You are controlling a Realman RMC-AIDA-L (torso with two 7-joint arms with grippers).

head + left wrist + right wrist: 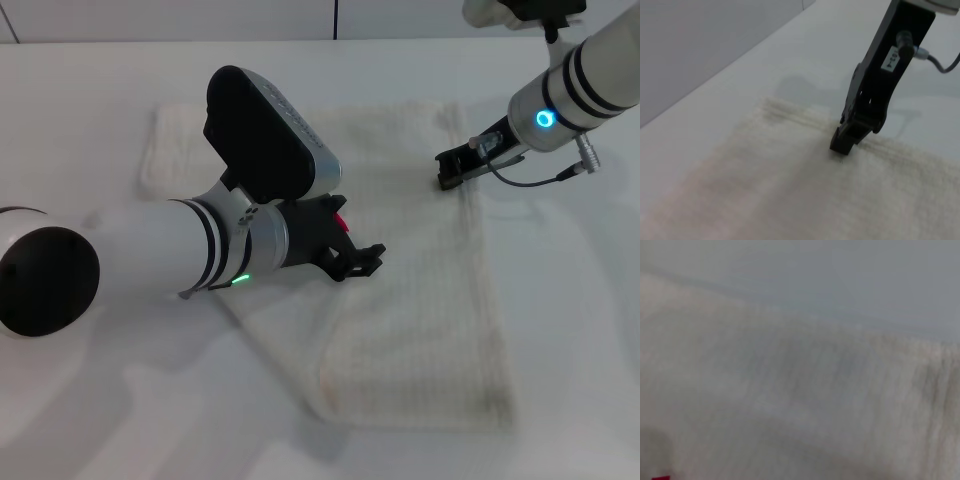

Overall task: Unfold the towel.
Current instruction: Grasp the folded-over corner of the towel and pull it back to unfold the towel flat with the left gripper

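The cream-white towel (420, 300) lies folded on the white table, with a thicker doubled strip along its right side. A bit of red shows on my left gripper. My left gripper (358, 262) sits low over the towel's middle, at the left edge of the doubled strip. My right gripper (445, 176) is at the towel's far right edge. In the left wrist view its tips (842, 145) are together and press into the towel (765, 190) just inside the banded edge. The right wrist view is filled by the towel (800, 390), with a red bit of gripper at the view's edge.
The bare white table (90, 90) surrounds the towel. A single layer of towel (175, 145) sticks out at the far left behind my left arm (200, 240). A cable (540, 180) hangs under my right wrist.
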